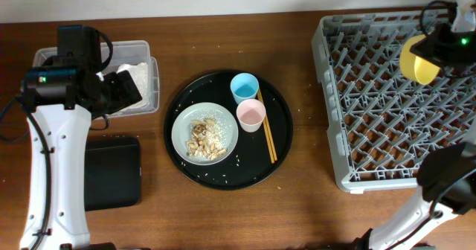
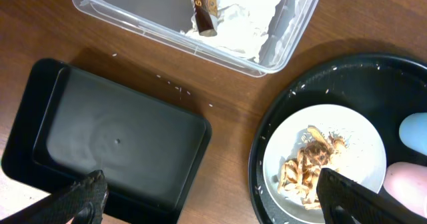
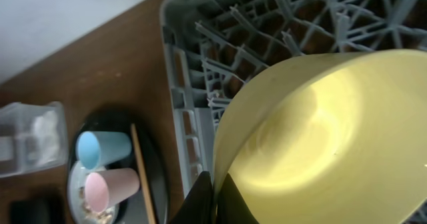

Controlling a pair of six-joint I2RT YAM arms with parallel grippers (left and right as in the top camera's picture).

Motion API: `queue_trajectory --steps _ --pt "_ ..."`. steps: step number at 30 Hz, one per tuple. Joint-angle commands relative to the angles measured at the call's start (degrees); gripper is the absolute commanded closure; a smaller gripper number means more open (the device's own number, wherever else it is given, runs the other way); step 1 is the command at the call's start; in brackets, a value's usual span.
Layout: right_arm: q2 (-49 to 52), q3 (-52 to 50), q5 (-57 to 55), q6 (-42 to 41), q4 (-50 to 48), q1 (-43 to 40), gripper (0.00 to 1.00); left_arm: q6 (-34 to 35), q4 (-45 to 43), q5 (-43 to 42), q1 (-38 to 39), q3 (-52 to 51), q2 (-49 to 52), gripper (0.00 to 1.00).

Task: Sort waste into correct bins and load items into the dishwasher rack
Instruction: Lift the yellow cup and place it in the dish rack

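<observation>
The right hand [image 1: 433,50] is clamped on the rim of the yellow bowl [image 1: 416,62]; the bowl hangs tilted from it over the far corner of the dishwasher rack [image 1: 372,109]. The left hand [image 2: 212,196] has its fingers [image 2: 80,196] spread wide apart and holds nothing; under one finger lies the black rectangular tray [image 2: 113,141], under the other the plate [image 2: 363,134] of food scraps [image 2: 310,167]; ahead of the hand the clear box [image 2: 283,41] holds napkins [image 2: 233,21] and the wrapper [image 2: 203,7]. Beyond the plate, the blue cup [image 1: 244,86], pink cup [image 1: 251,114] and chopsticks [image 1: 266,131] rest on the round tray [image 1: 282,135].
</observation>
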State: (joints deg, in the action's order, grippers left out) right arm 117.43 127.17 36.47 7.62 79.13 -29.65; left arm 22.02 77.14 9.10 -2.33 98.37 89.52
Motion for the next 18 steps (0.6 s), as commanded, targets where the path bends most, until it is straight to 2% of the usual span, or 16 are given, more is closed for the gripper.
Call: queue_trajectory --steps 1,3,9,13,18 --pt "5.8 0.3 20.3 10.0 -1.2 -5.8 0.96 -0.9 0.1 0.6 -0.1 -0.1 -0.1 0.01" --pt "9.8 0.3 29.1 11.7 -1.4 -8.7 0.96 -0.9 0.1 0.6 -0.1 -0.1 -0.1 0.01" --pt "14.3 0.0 33.2 14.7 3.6 -10.2 0.96 -0.9 0.1 0.6 -0.1 -0.1 -0.1 0.01" --pt "14.3 -0.4 32.6 14.6 11.4 -10.2 0.96 -0.9 0.1 0.6 -0.1 -0.1 -0.1 0.00" --pt "14.3 -0.7 21.6 14.5 13.1 -10.2 0.96 -0.9 0.1 0.6 -0.1 -0.1 -0.1 0.01"
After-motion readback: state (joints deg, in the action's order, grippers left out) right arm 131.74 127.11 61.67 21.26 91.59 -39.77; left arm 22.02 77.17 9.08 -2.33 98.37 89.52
